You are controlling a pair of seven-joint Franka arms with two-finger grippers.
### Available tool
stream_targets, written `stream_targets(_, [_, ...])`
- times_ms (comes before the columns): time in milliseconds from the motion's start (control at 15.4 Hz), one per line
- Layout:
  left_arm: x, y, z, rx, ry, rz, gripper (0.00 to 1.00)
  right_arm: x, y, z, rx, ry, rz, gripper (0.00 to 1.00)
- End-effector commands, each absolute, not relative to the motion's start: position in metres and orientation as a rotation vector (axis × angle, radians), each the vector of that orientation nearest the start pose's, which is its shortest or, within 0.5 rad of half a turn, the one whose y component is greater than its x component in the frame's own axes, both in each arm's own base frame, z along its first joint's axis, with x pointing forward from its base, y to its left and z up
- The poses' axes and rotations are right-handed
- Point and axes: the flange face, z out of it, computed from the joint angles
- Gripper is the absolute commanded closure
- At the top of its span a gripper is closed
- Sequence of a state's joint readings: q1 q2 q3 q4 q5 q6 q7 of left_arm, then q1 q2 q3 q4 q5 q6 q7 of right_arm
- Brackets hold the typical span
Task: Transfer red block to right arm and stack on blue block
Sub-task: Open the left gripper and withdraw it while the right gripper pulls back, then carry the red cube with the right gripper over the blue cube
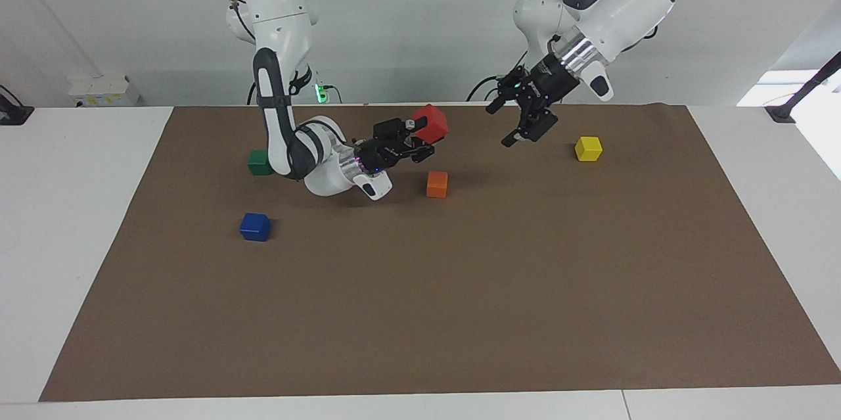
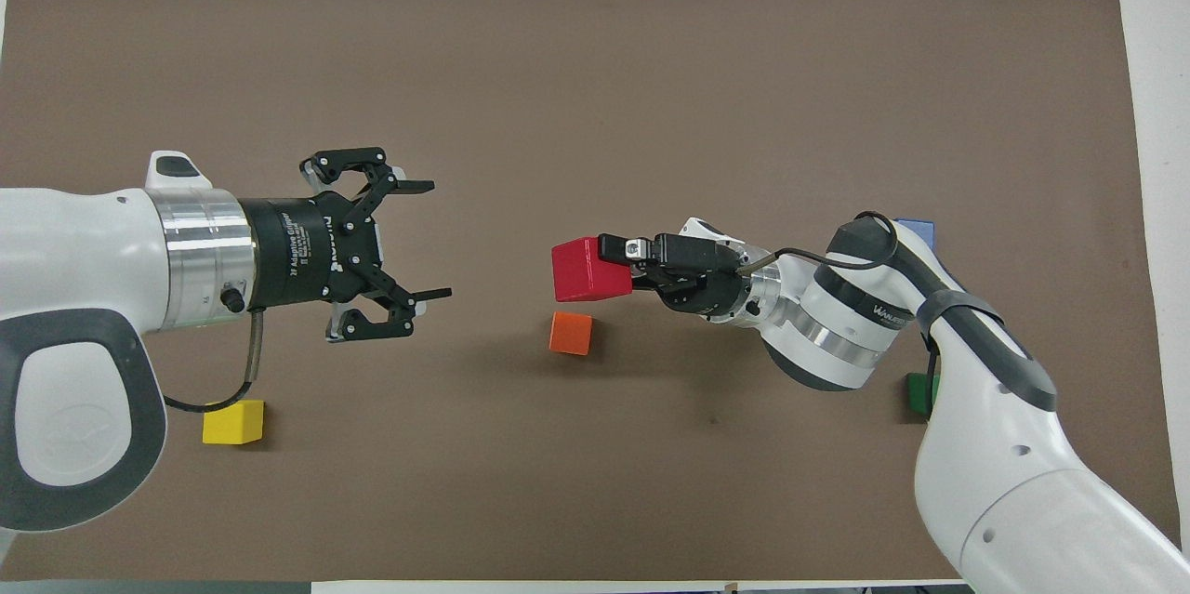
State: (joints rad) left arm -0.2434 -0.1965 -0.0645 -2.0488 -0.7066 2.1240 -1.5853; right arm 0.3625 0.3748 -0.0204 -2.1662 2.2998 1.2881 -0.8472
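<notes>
I see a matt brown mat [image 1: 460,315], paper-like and smooth. Red block [image 1: 431,123], blue block [image 1: 255,227] and orange cube [image 1: 437,184]: plain matt faces. My arms' shells look like glossy white plastic; left arm's wrist ring [image 2: 200,259] brushed metal. Left gripper [image 2: 423,241] matt black.

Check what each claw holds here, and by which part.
Right claw grips the red block by two opposite side faces, airborne over the orange block. Left claw is open, empty.

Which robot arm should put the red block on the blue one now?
The right arm. Its end effector already grips the red block above the orange block, and the blue block lies at its end. The left end effector hangs open, empty.
</notes>
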Motion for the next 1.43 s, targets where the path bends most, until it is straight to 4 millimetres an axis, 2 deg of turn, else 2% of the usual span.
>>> stream_targets(0, [0.504, -0.134, 0.554, 1.907, 1.705, -0.366, 0.0, 0.516, 0.264, 0.363, -1.085, 0.143, 0.019, 1.0])
stream_targets(65, [0.507, -0.112, 0.552, 1.938, 1.693, -0.342, 0.0, 0.515, 0.263, 0.368, -1.118, 0.129, 0.025, 1.0])
stream_targets(130, [0.509, -0.094, 0.55, 2.023, 1.654, -0.281, 0.0, 0.518, 0.252, 0.375, -1.159, 0.119, 0.014, 1.0])
stream_targets(259, [0.509, -0.083, 0.541, 2.232, 1.521, -0.176, 0.0, 0.519, 0.227, 0.398, -1.312, 0.102, 0.014, 1.0])
stream_targets(454, [0.513, -0.058, 0.523, 2.434, 1.473, -0.096, 0.0, 0.515, 0.202, 0.44, -1.5, 0.1, 0.005, 1.0])
stream_targets(648, [0.517, -0.042, 0.521, 2.707, 1.212, 0.002, 0.0, 0.512, 0.173, 0.465, -1.665, 0.051, 0.008, 1.0])
stream_targets(778, [0.531, -0.036, 0.537, 2.844, 1.014, 0.032, 0.0, 0.51, 0.151, 0.481, -1.777, 0.01, 0.002, 1.0])
stream_targets(1037, [0.556, -0.017, 0.579, 3.051, 0.725, 0.0, 0.0, 0.507, 0.126, 0.523, -2.08, -0.084, 0.013, 1.0])
stream_targets(1102, [0.558, -0.016, 0.587, 3.111, 0.583, -0.014, 0.0, 0.506, 0.121, 0.531, -2.166, -0.113, 0.009, 1.0])
stream_targets(1231, [0.555, -0.017, 0.589, 3.269, 0.278, -0.068, 0.0, 0.506, 0.114, 0.542, -2.319, -0.142, 0.012, 1.0])
stream_targets(1296, [0.551, -0.029, 0.591, 3.339, 0.131, -0.071, 0.0, 0.508, 0.111, 0.549, -2.39, -0.158, 0.007, 1.0])
stream_targets(1361, [0.545, -0.032, 0.591, 3.354, 0.078, -0.079, 0.0, 0.511, 0.109, 0.553, -2.479, -0.163, 0.01, 1.0])
